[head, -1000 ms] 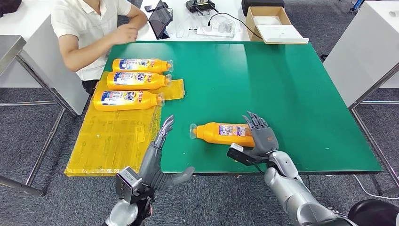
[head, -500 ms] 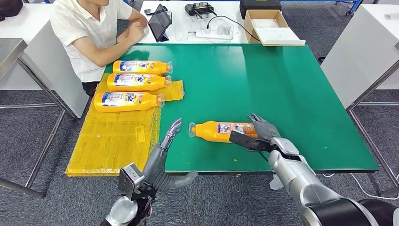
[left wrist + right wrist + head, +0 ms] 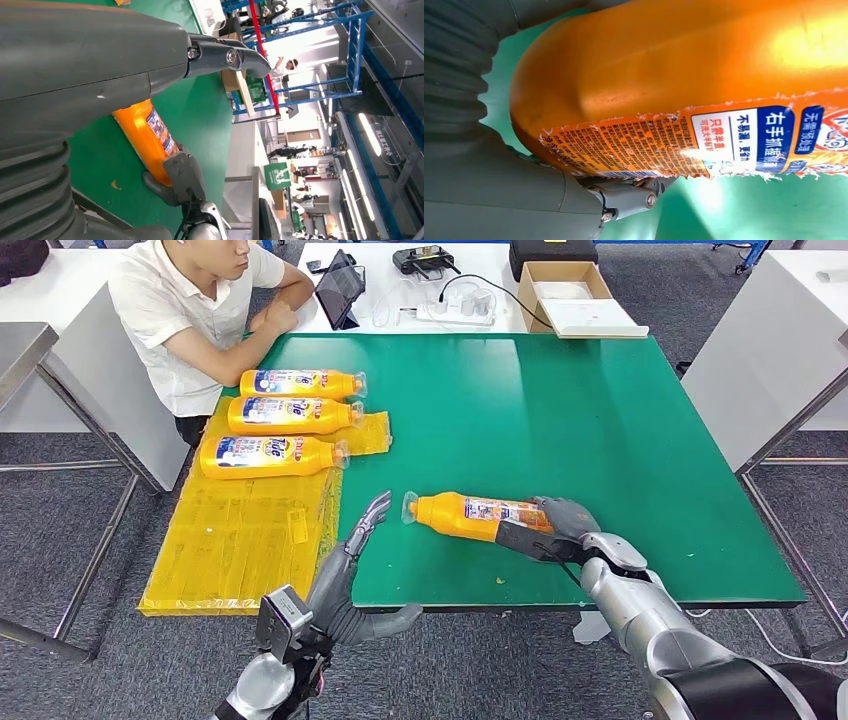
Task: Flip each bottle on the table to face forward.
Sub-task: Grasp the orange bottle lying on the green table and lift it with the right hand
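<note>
Green table (image 3: 620, 440) broad and bare beyond, right robot hand (image 3: 556, 528) seemingly gripping orange bottle (image 3: 470, 517) near front edge, left robot hand (image 3: 350, 565) spread

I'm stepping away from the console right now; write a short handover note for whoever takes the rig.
Right robot hand: gripping the base end of the lone orange bottle, which lies on its side on the green table, cap pointing toward the left robot hand.
Left robot hand: open, holding nothing, at the table's near edge just short of the cap.
Three bottles lie in a row on the yellow sheet, large front labels up; those look done.
Left to do: turn the held bottle; its fine-print label is showing.
</note>
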Robot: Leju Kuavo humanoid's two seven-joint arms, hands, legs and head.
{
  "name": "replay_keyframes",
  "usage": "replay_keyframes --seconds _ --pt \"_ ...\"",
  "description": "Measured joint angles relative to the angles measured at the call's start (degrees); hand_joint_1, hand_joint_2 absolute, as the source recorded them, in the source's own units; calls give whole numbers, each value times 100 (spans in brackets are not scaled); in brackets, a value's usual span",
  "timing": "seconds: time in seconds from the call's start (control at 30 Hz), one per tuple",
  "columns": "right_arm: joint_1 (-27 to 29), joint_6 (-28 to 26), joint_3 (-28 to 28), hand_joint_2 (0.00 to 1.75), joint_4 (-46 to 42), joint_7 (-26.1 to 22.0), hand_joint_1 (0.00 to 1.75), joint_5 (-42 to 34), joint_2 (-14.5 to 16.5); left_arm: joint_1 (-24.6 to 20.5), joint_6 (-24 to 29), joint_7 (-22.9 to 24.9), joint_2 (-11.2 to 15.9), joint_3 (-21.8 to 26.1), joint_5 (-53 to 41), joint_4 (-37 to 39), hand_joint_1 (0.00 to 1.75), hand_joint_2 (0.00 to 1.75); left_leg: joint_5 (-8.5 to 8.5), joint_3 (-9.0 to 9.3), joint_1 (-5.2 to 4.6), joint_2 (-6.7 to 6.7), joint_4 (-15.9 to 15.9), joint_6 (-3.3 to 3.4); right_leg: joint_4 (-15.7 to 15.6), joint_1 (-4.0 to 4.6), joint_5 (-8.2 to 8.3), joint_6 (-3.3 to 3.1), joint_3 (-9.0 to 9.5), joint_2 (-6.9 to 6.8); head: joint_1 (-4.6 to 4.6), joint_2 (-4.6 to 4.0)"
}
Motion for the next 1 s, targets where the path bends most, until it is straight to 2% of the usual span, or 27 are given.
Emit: replay_keyframes --seconds 0.17,0.27,0.4,0.6,0.7,0.9,1.0 --pt "4 -6 -6 175 3 -29 175 -16 -17 -7 -1 -1 5 0 1 0 0 175 -5 -2 1 2 0 -1 -1 3 -2 -1 -4 0 0 0" --pt "47 -151 -12 175 4 -259 175 -106 -17 -8 -1 -6 12 0 8 0 0 175 -4 -3 2 0 0 0 -1 3 -2 -1 -2 0 0 1" --pt "213 -723 -62 175 0 -741 175 -343 11 -2 153 -27 21 0 50 -2 0 175 -4 -9 2 -1 0 0 1 3 -1 0 -3 -1 0 2" --pt "710 -1714 -408 175 -249 -1599 175 -1146 204 132 950 -7 -61 92 284 -99 0 175 -4 -31 6 -7 0 -1 3 5 -2 0 -20 -3 -1 1" --pt "1122 -1799 -650 175 -659 -1937 175 -1721 383 294 1179 149 -167 212 870 -174 0 175 -3 -51 8 -14 0 -1 4 7 -4 0 -38 -5 -1 1" --pt "1577 -1768 -855 175 -1274 -2010 175 -2010 607 440 1255 184 -256 288 1203 -219 0 175 0 -83 7 -22 0 0 4 5 -3 0 -67 -8 -1 1" --pt "1712 -1673 -923 175 -1527 -2161 175 -2329 680 520 1353 49 -313 351 1464 -283 0 175 -1 -87 6 -21 0 0 4 3 -3 0 -70 -7 1 1"
